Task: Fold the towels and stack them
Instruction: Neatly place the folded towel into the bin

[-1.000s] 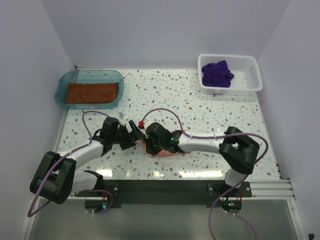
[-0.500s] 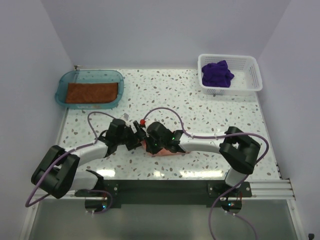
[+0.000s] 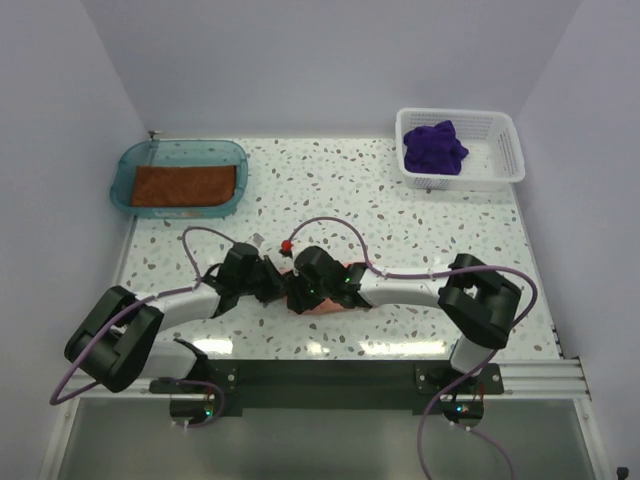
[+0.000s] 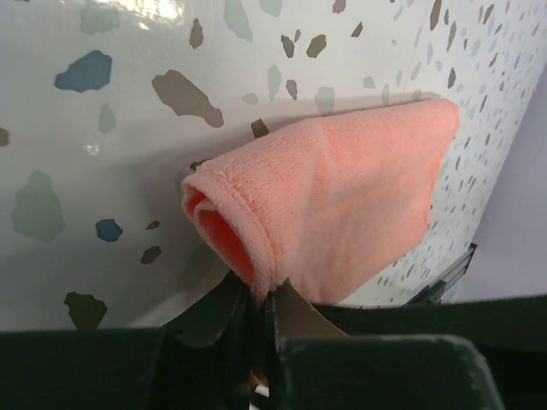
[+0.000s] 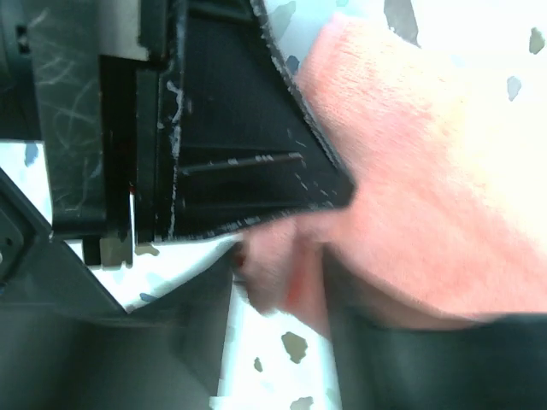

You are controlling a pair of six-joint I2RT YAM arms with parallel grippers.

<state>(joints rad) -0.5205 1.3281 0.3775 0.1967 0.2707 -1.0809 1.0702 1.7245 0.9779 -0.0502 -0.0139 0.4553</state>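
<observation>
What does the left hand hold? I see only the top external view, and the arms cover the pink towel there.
Observer: The left hand is shut on a rolled edge of the salmon pink towel.
Operator: And the right hand?
Observer: The right hand is releasing another edge of the same towel.
Operator: Is the fold flat?
Observer: No, the held edge curls open like a tube.

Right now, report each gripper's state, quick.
Left gripper: closed, pinching the hem of the salmon pink terry-cloth towel.
Right gripper: opening to release the same towel, as far as the blurred view shows.
</observation>
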